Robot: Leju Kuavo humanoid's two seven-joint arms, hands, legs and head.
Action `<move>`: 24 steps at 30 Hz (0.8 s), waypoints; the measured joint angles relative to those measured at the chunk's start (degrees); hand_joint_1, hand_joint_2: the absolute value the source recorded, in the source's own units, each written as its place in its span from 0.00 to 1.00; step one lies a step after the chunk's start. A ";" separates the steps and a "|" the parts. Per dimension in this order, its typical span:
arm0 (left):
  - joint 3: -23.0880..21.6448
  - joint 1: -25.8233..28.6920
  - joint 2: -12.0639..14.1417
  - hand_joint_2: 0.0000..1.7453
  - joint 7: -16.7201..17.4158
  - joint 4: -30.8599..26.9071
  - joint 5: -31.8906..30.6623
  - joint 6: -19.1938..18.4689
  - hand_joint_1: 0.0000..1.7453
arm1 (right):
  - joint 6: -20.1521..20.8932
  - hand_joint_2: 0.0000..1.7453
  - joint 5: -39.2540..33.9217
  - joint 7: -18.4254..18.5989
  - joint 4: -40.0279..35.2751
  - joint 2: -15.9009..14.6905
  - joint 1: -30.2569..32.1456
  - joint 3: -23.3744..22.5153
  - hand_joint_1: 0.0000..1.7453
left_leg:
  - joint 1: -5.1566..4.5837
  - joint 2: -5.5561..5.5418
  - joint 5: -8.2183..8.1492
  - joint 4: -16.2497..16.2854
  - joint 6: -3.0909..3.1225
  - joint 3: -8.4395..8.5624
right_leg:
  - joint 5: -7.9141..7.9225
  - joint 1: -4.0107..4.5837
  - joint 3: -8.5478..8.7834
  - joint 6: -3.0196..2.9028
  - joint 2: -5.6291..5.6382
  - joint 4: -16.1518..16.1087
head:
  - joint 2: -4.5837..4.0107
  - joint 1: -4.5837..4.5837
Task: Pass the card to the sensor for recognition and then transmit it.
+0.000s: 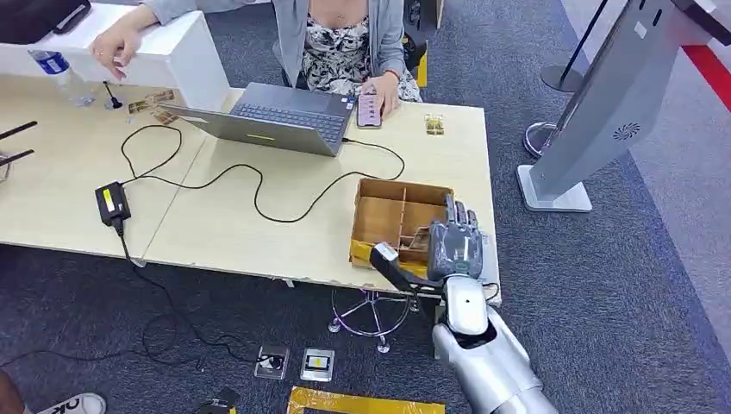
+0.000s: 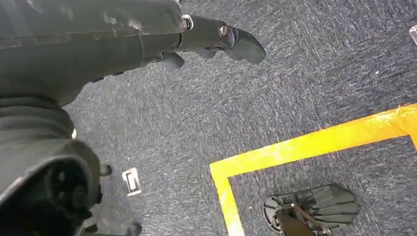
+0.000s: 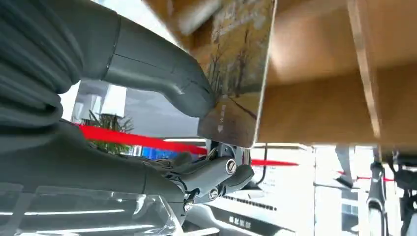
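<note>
- The right hand point(image 1: 454, 246) is reaching over the near corner of the pale wooden worktop point(image 1: 259, 224), hovering at the brown cardboard box with inner dividers point(image 1: 396, 216).
- In the right wrist view, the thick grey thumb is pressing against a thin picture-printed card point(image 3: 241, 73), and darker fingers point(image 3: 216, 174) are curling beneath it, so the right hand is pinching the card by its lower part.
- The card is standing up from the hand with the box's brown walls right behind it; whether it is touching the box or already free of it, I cannot tell.
- The left hand point(image 2: 147, 34) is hanging at the robot's side above the dark grey carpet point(image 2: 305, 88), with a stripe of yellow floor tape point(image 2: 305, 145) lying below it. Its fingers are loosely extended and holding nothing.
- The tall grey kiosk stand point(image 1: 603, 112), probably the sensor, is standing on the floor well apart from the right hand, off to that hand's outer side and farther from the robot.
- A person is sitting across the worktop beyond the hand, behind a grey open laptop point(image 1: 276, 116); a black cable point(image 1: 259, 185) is trailing across the surface.
- By my judgement the task is in its early stage: the card is being grasped, but presenting it to the sensor and handing it on are both not yet done.
</note>
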 joint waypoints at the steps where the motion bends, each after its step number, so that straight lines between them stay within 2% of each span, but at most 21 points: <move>1: 0.00 0.00 0.00 0.00 0.00 0.00 -0.13 -0.02 0.00 | 0.37 1.00 -0.04 0.00 -0.74 -0.11 -0.68 -0.04 1.00 | 0.00 0.00 0.00 0.00 0.00 0.00 | 0.00 0.00 0.00 0.00 0.00 0.00 | 0.00 0.02; 12: -0.26 -0.74 -0.28 0.00 0.00 0.00 -1.07 -0.37 0.00 | 2.95 1.00 2.38 -0.55 -9.03 -1.11 -9.47 -3.00 1.00 | 0.00 0.01 0.01 0.01 -0.01 0.01 | 0.00 0.00 0.00 0.00 0.01 0.00 | 0.00 0.00; 24: -0.35 -1.20 -0.39 0.00 0.20 0.00 -1.38 -0.41 0.00 | 0.99 1.00 3.10 -0.55 -8.88 -1.05 -11.08 -3.32 1.00 | 0.00 0.01 0.00 0.01 -0.01 -0.01 | 0.00 0.00 -0.01 0.00 0.00 0.01 | 0.00 0.00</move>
